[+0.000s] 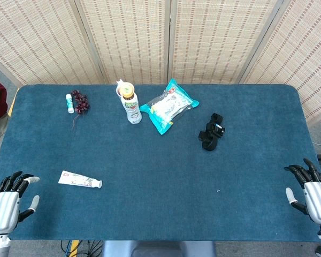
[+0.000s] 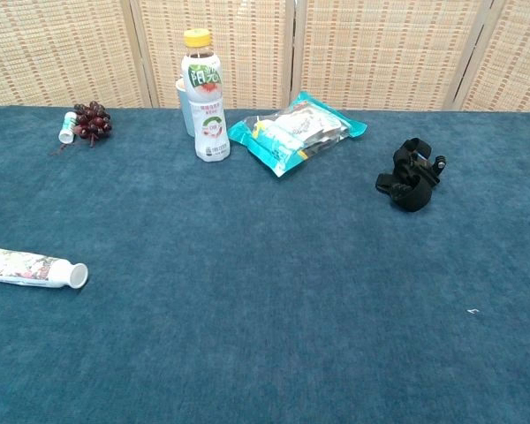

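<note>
A woven folding screen point(image 1: 150, 37) is standing across the far side. A blue carpeted table point(image 1: 160, 182) is filling the scene. A teal snack packet point(image 1: 168, 105) is lying far centre, a bottle point(image 1: 130, 105) standing just left of it. A black clamp point(image 1: 211, 131) is sitting right of centre. A toothpaste tube point(image 1: 79, 180) is lying near left, close to the left hand point(image 1: 8, 203), fingers spread, holding nothing. The right hand point(image 1: 313, 193) is hovering near right, likewise spread and empty. Grapes point(image 1: 80, 101) are lying far left.

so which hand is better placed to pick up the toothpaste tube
Left. The left hand hovers open above the table's near-left edge, close to the toothpaste tube. The right hand sits across the table.
</note>
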